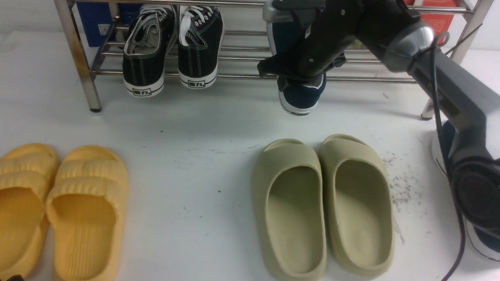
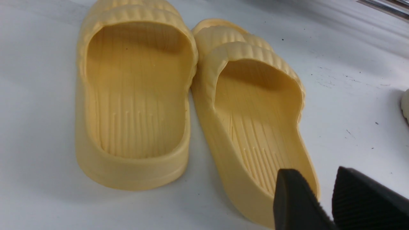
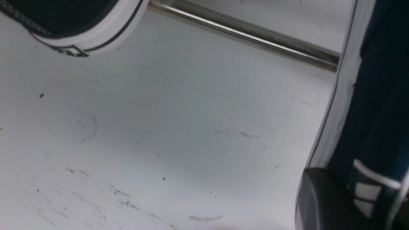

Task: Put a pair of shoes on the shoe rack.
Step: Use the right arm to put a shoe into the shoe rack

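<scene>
One navy slip-on shoe [image 1: 298, 96] with a white sole lies on the lower bars of the steel shoe rack [image 1: 236, 74], its heel hanging over the front bar. My right gripper [image 1: 298, 76] is shut on this shoe. In the right wrist view the shoe [image 3: 377, 105] fills one edge, with a finger [image 3: 319, 198] pressed against it. The second navy shoe [image 1: 490, 246] lies on the table at the right, mostly hidden behind my right arm. My left gripper [image 2: 314, 174] is open and empty, just above the heel of a yellow slide.
A pair of black lace-up sneakers [image 1: 171, 46] sits on the rack's left half; one heel shows in the right wrist view [image 3: 80, 32]. Olive-green slides [image 1: 323, 204] lie at table centre. Yellow slides [image 1: 49, 207] lie at front left, also in the left wrist view [image 2: 134, 95].
</scene>
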Controlling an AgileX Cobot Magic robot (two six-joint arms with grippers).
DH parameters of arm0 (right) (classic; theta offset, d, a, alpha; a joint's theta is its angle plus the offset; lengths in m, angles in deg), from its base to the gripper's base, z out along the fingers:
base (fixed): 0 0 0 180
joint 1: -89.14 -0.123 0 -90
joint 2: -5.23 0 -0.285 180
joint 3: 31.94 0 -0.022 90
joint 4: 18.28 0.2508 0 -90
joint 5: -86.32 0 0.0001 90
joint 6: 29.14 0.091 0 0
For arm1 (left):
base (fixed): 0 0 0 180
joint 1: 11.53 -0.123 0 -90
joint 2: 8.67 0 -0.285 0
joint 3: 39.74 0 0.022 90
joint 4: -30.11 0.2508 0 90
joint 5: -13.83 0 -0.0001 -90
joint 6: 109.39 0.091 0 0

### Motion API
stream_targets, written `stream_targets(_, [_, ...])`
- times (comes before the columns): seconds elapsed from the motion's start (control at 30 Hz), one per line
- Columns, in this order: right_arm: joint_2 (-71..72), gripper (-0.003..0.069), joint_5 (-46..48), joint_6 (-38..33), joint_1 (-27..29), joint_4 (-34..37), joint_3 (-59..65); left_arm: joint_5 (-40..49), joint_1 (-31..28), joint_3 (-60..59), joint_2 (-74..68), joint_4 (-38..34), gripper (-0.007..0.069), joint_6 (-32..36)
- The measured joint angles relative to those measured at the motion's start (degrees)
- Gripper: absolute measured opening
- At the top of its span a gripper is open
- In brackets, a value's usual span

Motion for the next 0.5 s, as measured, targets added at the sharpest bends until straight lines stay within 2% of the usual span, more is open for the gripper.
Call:
stream_targets(0.37, [-0.61, 0.0057, -5.49, 0.35, 0.00, -3.70, -0.30, 0.00, 0.00, 0.00, 0.00, 0.00, 0.0217, 0.00])
stream_targets(0.5, [-0.61, 0.0083, -6.53, 0.35, 0.00, -3.87, -0.30, 0.00, 0.00, 0.00, 0.00, 0.00, 0.0218, 0.00])
